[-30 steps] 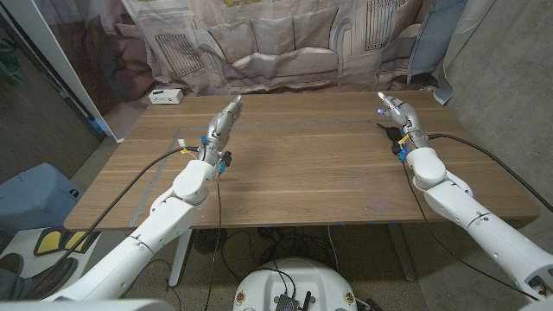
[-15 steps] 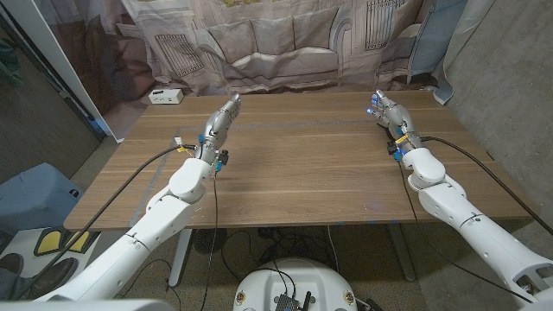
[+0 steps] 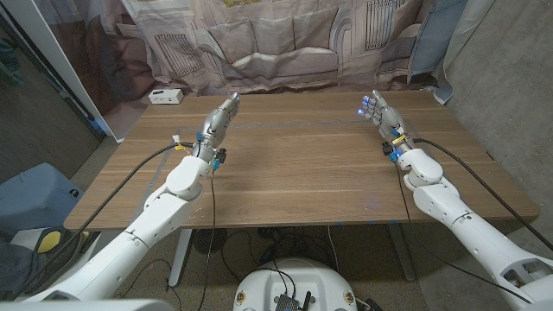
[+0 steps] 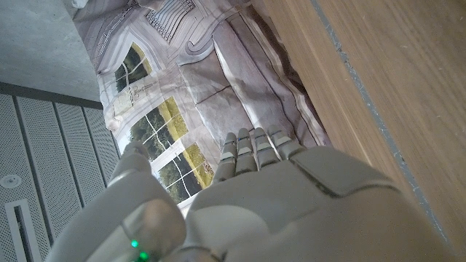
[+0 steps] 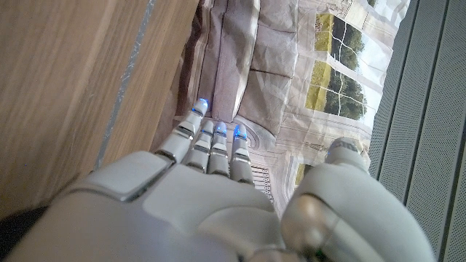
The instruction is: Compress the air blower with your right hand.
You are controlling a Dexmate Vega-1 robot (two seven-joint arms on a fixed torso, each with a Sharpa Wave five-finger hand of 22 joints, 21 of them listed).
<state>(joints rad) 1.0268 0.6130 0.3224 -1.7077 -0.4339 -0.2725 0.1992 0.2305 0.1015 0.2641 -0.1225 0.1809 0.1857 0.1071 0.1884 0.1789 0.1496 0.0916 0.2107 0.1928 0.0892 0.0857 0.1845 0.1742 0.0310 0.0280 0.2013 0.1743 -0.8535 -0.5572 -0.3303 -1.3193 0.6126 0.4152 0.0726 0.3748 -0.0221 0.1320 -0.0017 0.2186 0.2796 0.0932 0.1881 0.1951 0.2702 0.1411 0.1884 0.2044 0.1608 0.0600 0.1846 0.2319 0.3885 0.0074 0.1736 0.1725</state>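
My right hand is held over the far right part of the wooden table. Its fingers are stretched out toward the far edge and nothing is in it. The right wrist view shows the palm of this right hand, its fingertips glowing blue and pointing at the curtain. My left hand reaches out over the far left part of the table, fingers straight and together, holding nothing. In the left wrist view, the left hand also points at the curtain beyond the table edge.
A small white box sits at the table's far left corner. A printed curtain hangs just behind the far edge. Black cables trail from both forearms across the table's near corners. A concrete wall stands to the right.
My right hand has moved a little toward the table's middle and its fingers have straightened. The left hand has barely shifted.
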